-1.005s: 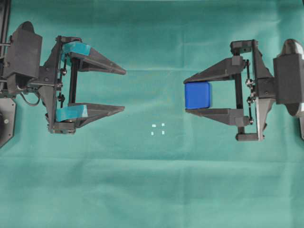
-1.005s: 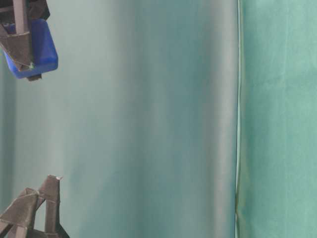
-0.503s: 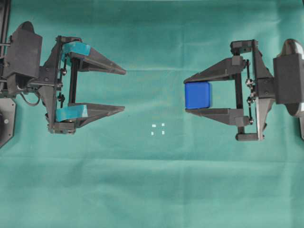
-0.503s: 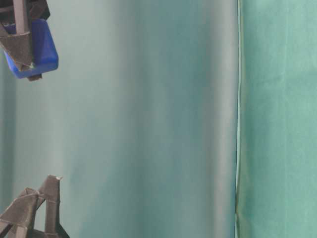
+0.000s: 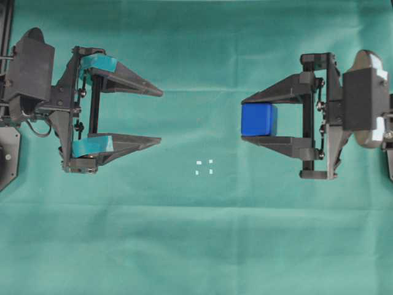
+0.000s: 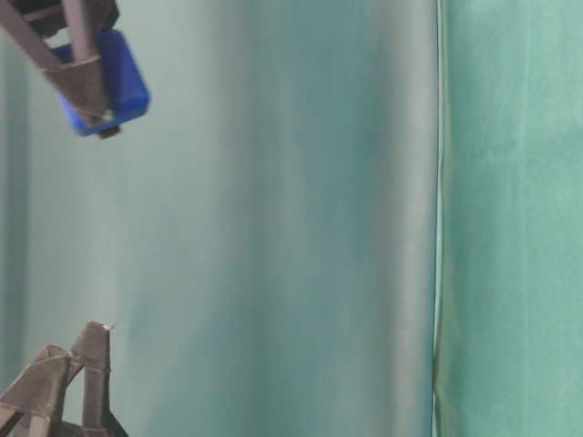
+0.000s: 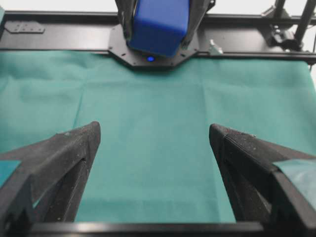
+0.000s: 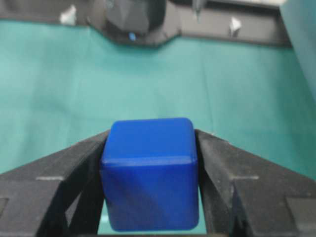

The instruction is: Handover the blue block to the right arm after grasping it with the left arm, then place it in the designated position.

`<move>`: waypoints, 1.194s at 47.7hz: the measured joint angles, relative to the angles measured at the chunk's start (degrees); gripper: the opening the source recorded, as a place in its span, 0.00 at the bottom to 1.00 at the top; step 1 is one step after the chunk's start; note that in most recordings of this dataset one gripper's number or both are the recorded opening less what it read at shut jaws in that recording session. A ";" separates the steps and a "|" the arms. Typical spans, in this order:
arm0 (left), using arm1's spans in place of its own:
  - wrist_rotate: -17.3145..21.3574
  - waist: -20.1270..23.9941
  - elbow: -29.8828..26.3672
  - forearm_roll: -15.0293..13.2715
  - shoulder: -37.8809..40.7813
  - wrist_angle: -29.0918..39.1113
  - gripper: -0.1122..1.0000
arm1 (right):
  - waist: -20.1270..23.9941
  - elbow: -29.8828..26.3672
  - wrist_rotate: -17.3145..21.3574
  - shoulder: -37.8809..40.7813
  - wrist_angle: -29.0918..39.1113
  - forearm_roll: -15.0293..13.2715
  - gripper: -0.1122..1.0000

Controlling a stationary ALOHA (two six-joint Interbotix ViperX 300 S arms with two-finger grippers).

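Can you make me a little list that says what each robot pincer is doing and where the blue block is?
left pincer: black with teal tape, open, holding nothing
right pincer: plain black, shut on the small bright blue block with rounded edges
block's place: between the right pincer's fingertips, up off the green cloth
target: four tiny white marks in a square, nothing on them
handover: done
placing: not yet done
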 measured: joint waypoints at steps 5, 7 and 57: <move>0.00 0.00 0.00 0.00 0.00 0.00 1.00 | 1.32 0.09 0.00 0.09 3.25 1.67 0.56; 0.00 -0.09 0.00 0.00 0.00 0.00 1.00 | 1.85 0.09 0.00 0.09 4.75 2.29 0.56; 0.00 -0.09 0.00 0.00 0.00 0.00 1.00 | 3.60 0.09 0.18 9.93 5.89 4.31 0.56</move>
